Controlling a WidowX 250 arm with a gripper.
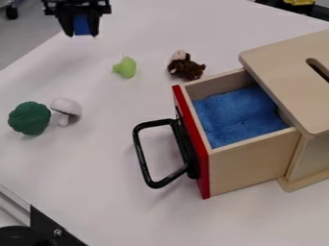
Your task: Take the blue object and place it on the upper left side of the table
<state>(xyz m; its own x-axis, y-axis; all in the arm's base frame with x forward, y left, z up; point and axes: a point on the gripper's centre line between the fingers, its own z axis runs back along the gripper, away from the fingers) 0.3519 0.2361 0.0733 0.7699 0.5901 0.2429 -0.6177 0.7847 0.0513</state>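
blue object (pixel 82 25): one, at the upper left, between the fingers of the gripper (pixel 82 33), which are closed on it from both sides. grasp: done. carry: seemingly near its end, the piece being at the table's (pixel 116 158) upper left. left to do, by judgement: lowering, letting go, backing off. height over the table: cannot be told for certain.

room and edges, left to right:

- table edge, upper left: slanting, just beside the gripper in the picture; a set-down wants to lean inward, lest the piece tip over the side.
- green broccoli (pixel 30 118) and white mushroom (pixel 67 108): a near pair, nearer the camera than the gripper, apart from it.
- pear (pixel 125 67), light green: right of the gripper; between it and the slanting edge, room enough for a landing, as judged.
- brown toy (pixel 186 67): right of the pear, well apart from the gripper.
- black handle (pixel 141 153), open drawer (pixel 250 158) with blue cloth (pixel 237 115), wooden box (pixel 289 81): right side, no hindrance to a straight descent.
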